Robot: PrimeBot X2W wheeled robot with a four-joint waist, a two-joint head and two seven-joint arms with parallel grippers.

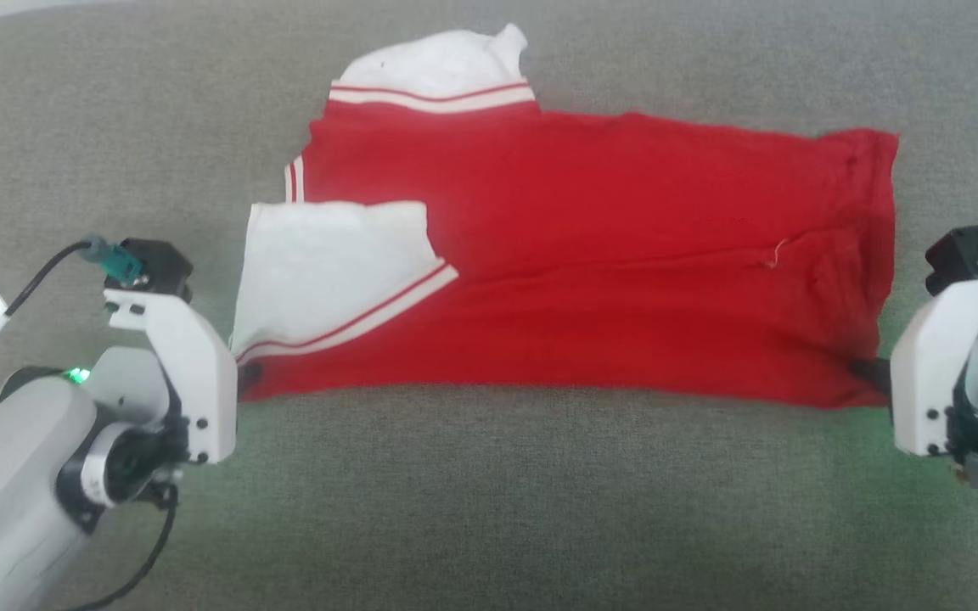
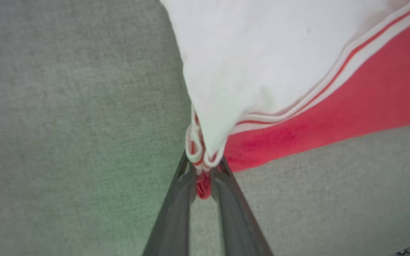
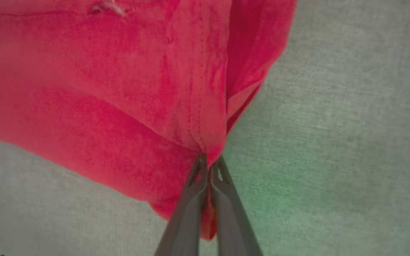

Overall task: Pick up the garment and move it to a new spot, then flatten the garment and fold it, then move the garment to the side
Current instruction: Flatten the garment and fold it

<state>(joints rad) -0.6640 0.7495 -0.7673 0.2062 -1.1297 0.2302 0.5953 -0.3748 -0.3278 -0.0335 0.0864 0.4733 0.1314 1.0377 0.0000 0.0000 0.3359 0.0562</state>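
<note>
While the garment [image 1: 591,255] lies spread across the grey fabric surface [image 1: 489,509], apparently folded once lengthwise, both arms have its near edge.

Far left: the left gripper [image 1: 244,373] is pinched narrow on the near-left corner, where the striped trim [image 2: 333,76] of the white sleeve [image 1: 328,263] meets the red body. The left wrist view shows a wad of trim and red cloth bunched between the two fingers [image 2: 176,213]. That sleeve is flapped over onto the red. A second white sleeve [image 1: 438,64] sticks out at the far side, left of centre.

Middle: red body flat-ish, with one long crease across and a loose thread [image 1: 778,252] toward the right.

Far right: the right gripper [image 1: 869,371] is clamped tight on the near-right hem corner. In the right wrist view the hem gathers into pleats at the grip, with the layers doubled.

Handling: thin soft knit, light, no stiffness. It'll probably sag between the two grips and drag on the textured surface unless lifted clear. Not slippery or fragile, but a small pinch could lose a layer. Corners are the right hold, and hem and trim are thicker so they grip better.

Judgement: drag step in hand, garment likely goes toward the near side. Keep both grips level and taut.
</note>
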